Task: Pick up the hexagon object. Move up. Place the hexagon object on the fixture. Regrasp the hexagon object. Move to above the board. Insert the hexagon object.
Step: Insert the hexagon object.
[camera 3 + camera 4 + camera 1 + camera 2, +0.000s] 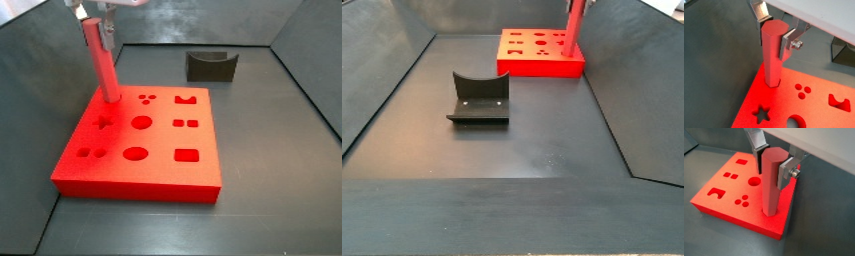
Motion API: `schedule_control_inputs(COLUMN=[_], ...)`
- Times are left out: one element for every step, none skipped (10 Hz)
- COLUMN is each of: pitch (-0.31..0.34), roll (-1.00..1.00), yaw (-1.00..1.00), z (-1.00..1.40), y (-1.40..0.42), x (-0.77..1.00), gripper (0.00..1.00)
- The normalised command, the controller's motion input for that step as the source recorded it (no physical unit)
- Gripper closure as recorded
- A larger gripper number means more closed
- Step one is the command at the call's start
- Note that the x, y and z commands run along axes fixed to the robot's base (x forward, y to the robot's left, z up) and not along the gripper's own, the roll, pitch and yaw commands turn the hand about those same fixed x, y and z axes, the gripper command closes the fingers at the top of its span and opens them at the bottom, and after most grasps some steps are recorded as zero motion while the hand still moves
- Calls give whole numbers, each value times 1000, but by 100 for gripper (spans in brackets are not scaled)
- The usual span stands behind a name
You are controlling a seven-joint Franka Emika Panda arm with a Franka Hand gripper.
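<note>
Both wrist views: close, down past end effector [777, 31] onto board [724, 193]; side views: high, wider, opposite ends

A dark grey matte floor [543, 140] spreads around the board [134, 160]. A dark wall rises right beside one of its sides. My gripper [91, 15] hangs above its corner.

The hexagon object [772, 180], a slim red bar, is standing upright in the gripper [773, 159], its lower end meeting the red board [147, 165] near a corner; the dark fixture [478, 99] is sitting well apart.
</note>
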Motion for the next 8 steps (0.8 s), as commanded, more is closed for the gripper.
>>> schedule_control_inputs(pitch=[-11,-43,-67,-96,-196,-153,-87,-10], roll=[-71,-96,-111,-164,-234,-167,-126,-30], yaw=[0,-46,-49,-29,-31,0,0,0], z=[-431,-597,-614,-506,-277,-226,-134,-23], y=[0,0,0,9,43,20,37,0], x=[0,69,74,40,0,0,0,0], gripper=[100,100,100,100,100,100,100,100])
